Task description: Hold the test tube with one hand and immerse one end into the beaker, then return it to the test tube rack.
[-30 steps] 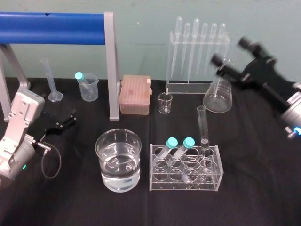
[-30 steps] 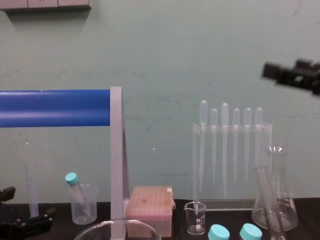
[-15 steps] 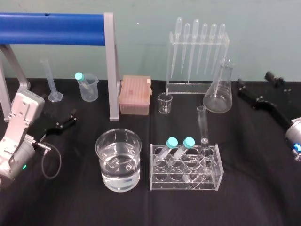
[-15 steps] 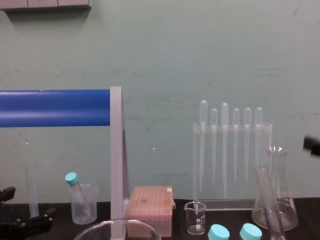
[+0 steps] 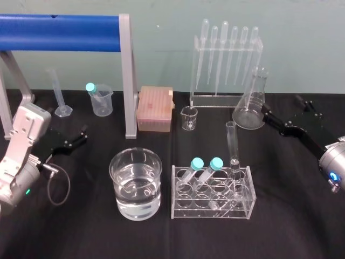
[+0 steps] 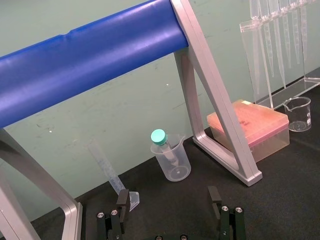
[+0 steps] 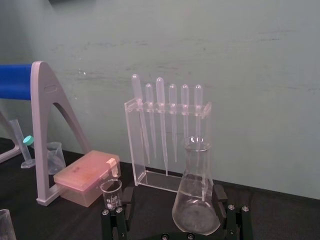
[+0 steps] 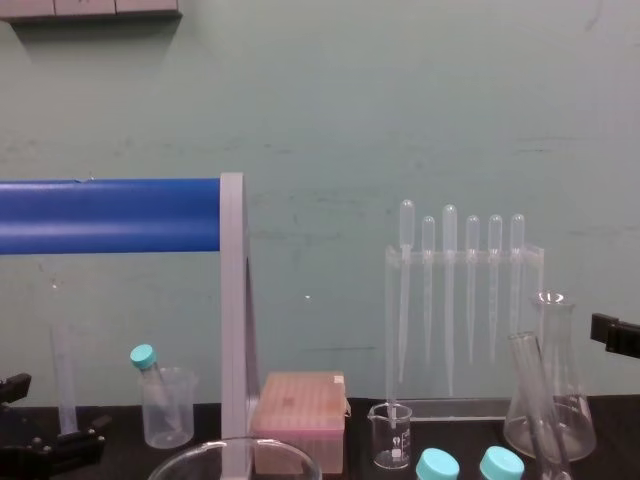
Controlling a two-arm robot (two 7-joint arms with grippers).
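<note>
Black-covered table (image 5: 302, 226), pale green wall (image 5: 302, 48) behind.

Main hazard: right gripper (image 5: 281, 104), beyond and to the right of the test tube rack (image 5: 211, 209). Hangs low over the table with fingers spread wide and nothing between them. Sits just beside the conical flask (image 5: 250, 108), so a swing toward the rack probably clips the flask.

More risk at the rack itself:
- Slim, smooth glass, easy to pinch off-centre and lever against a cell wall, or to drag the light rack up with it.
- Two teal-capped tubes (image 5: 197, 163) lean in the rack's left-hand cells, within reach of a wide-open finger.
- Possible spill at the beaker (image 5: 136, 183), just left of the rack and about half full of clear liquid, if knocked on the rim.

Left gripper (image 5: 75, 139), well to the left of the rack: parked low, likewise wide open and empty.

Test tube (image 5: 233, 143): clear, uncapped, long and slim. Stands nearly upright at the rack's right end and rises well above the rack's top. Holds some clear liquid.
</note>
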